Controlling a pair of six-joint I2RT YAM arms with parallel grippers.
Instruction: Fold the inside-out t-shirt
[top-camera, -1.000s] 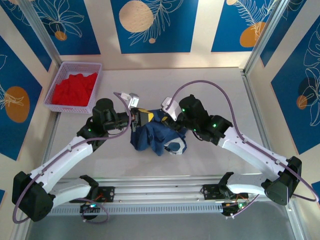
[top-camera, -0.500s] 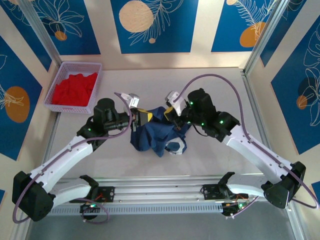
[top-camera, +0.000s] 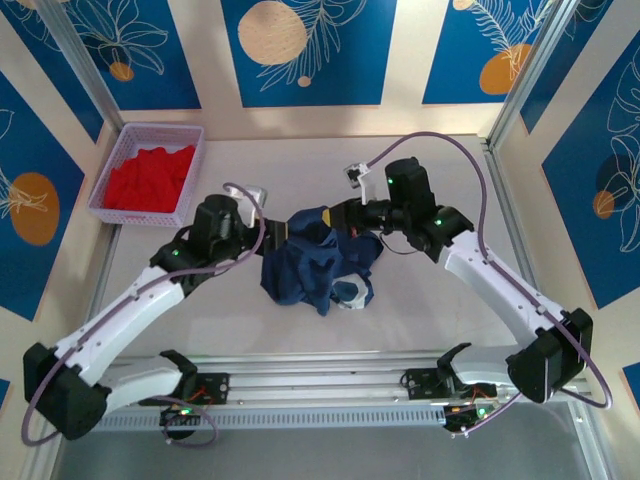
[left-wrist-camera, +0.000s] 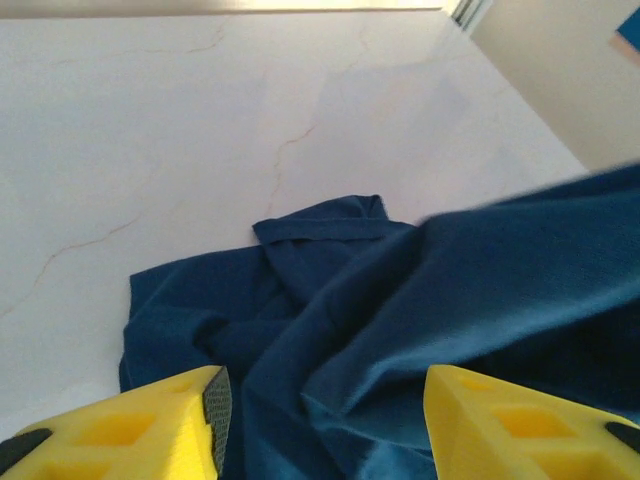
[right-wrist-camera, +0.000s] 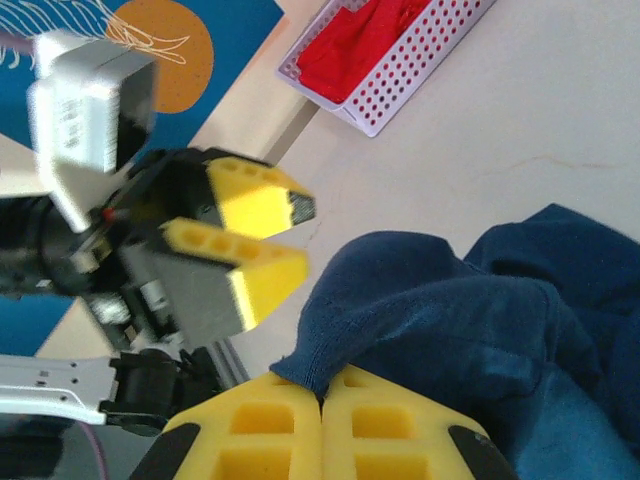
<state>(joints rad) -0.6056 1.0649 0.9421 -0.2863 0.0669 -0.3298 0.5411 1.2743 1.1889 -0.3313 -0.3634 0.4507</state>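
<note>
Nearest the arm bases, the shirt (top-camera: 312, 268) is lying in a crumpled navy heap at the middle of the table (top-camera: 228, 322), its pale patch (top-camera: 349, 294) showing at the near edge.

Just beyond, both claws are meeting the heap at its far side. The left claw (left-wrist-camera: 322, 402) is standing with its jaws apart and gripping nothing, while cloth is spreading out ahead of it and rising to its right. In the right wrist view, the right claw (right-wrist-camera: 322, 415) is pinching a hemmed edge of the shirt between closed fingers, and the left claw (right-wrist-camera: 268, 238) is facing it just beside that raised fold.

So the coming move is probably turning on this: the free cloth is lying ahead of and to the right of the left claw, which is the empty one and near enough to take a second hold. The heap is too bunched to give a clear long axis.

Farthest off, at the far left and well apart from the shirt, a lilac basket (top-camera: 160, 129) is holding a red garment (top-camera: 148, 176).
</note>
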